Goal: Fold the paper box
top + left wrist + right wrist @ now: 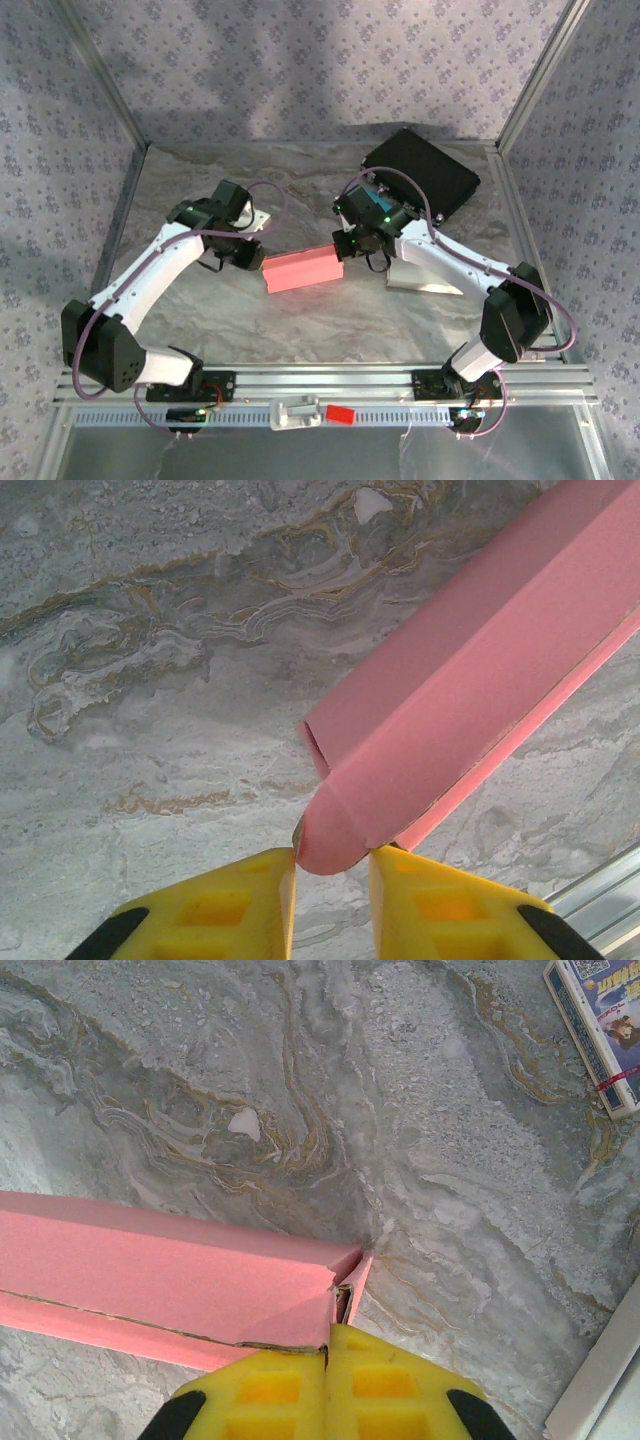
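Left wrist: flap [335, 835] between yellow fingers [240, 905]

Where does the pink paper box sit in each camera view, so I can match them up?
Top external: the pink paper box is held up at the centre, slightly slanted, above the marbled tabletop.
Left wrist: it fills the right half, running diagonally up from the left gripper, whose fingertips flank its rounded flap.
Right wrist: it lies lower left, its corner flap pinched in the right gripper.
Shared landmark: the marbled tabletop under the box.
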